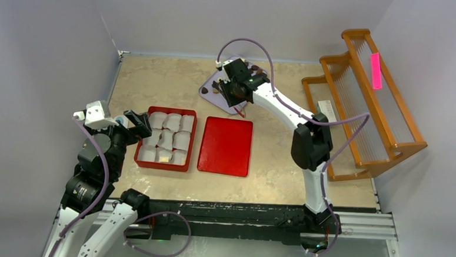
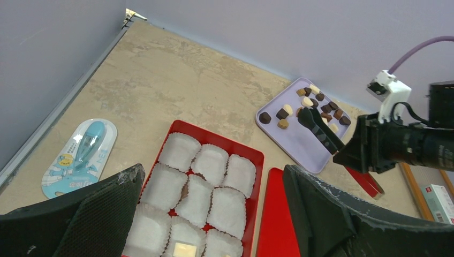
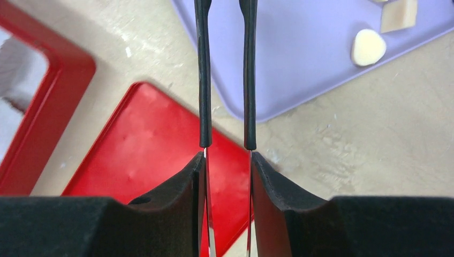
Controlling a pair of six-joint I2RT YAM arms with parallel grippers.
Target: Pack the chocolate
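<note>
Several cream and dark brown pieces of chocolate (image 2: 308, 101) lie on a lilac tray (image 2: 294, 136) at the back of the table. My right gripper (image 1: 235, 85) hangs over that tray, shut on black-tipped tongs (image 2: 321, 131). The tongs' arms (image 3: 204, 80) stand slightly apart and their tips reach the pile; I cannot tell whether they hold a piece. A red box (image 1: 172, 109) lined with white paper cups has two cream pieces (image 2: 184, 250) in two near cups. My left gripper (image 2: 213, 171) hovers open and empty above the box's far left.
A flat red lid (image 1: 225, 146) lies right of the box. A wooden rack (image 1: 362, 100) with a pink tag stands at the far right. A blue packaged item (image 2: 80, 150) lies by the left wall. Grey walls close in the table.
</note>
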